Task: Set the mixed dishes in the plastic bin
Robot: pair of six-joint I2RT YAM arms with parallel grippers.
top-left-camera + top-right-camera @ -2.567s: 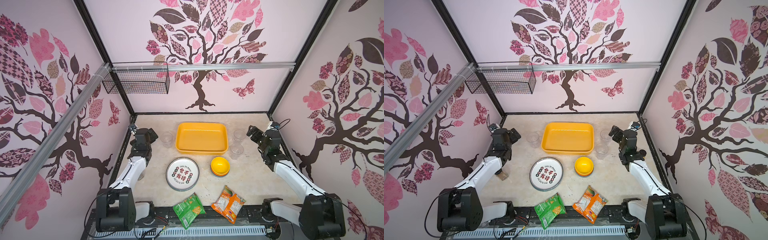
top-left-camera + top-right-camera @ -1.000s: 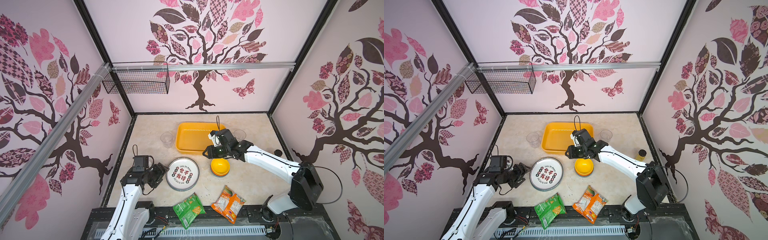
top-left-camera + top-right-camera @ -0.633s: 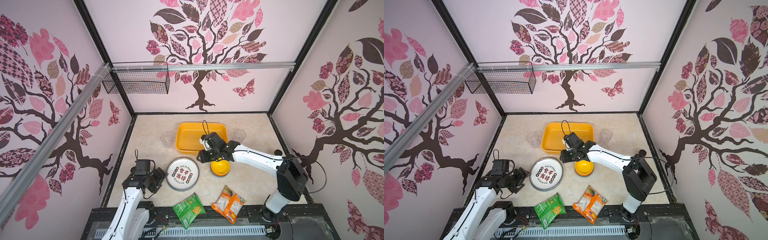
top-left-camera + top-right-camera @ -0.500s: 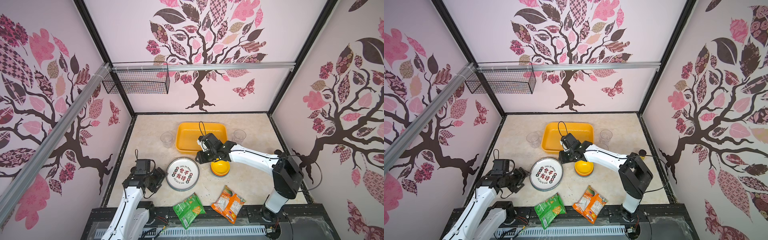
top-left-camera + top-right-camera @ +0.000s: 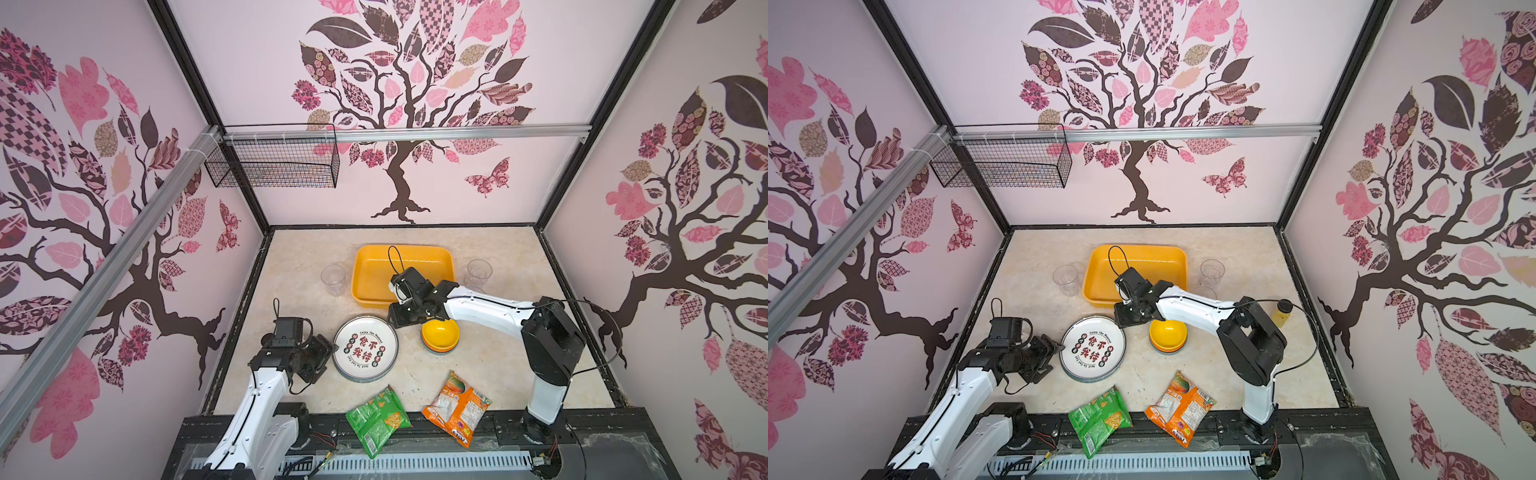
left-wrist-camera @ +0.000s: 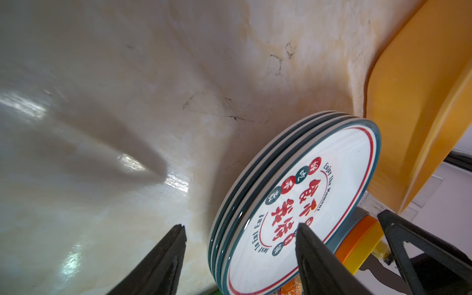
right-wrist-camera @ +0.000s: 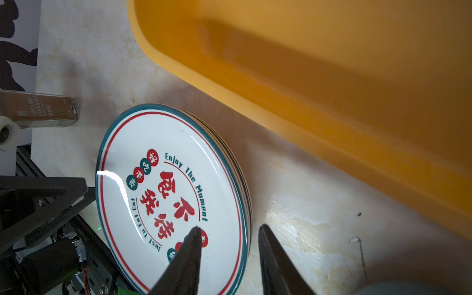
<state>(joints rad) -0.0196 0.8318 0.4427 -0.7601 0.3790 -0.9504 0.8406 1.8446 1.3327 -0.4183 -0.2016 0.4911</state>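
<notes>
A stack of white plates (image 5: 365, 348) with dark rims and red characters lies on the table in both top views, in front of the yellow plastic bin (image 5: 402, 254). My left gripper (image 5: 323, 352) is open at the stack's left edge; in the left wrist view its fingers (image 6: 163, 258) straddle the rims of the plates (image 6: 306, 194). My right gripper (image 5: 400, 318) is open at the stack's far right rim. In the right wrist view one of its fingers (image 7: 189, 255) is over the top plate (image 7: 153, 158) and the other is outside the rim. Stacked yellow and orange bowls (image 5: 440, 336) sit right of the plates.
Clear cups stand left (image 5: 333, 277) and right (image 5: 478, 271) of the bin. A green snack bag (image 5: 376, 419) and an orange one (image 5: 456, 405) lie at the front edge. A yellow bottle (image 5: 1282, 313) stands at the right wall, a brown spice jar (image 7: 38, 109) at the left wall.
My right gripper has moved from above the bin's front edge toward the front left, down to the plates' far rim. My left gripper has edged closer to the stack's left rim.
</notes>
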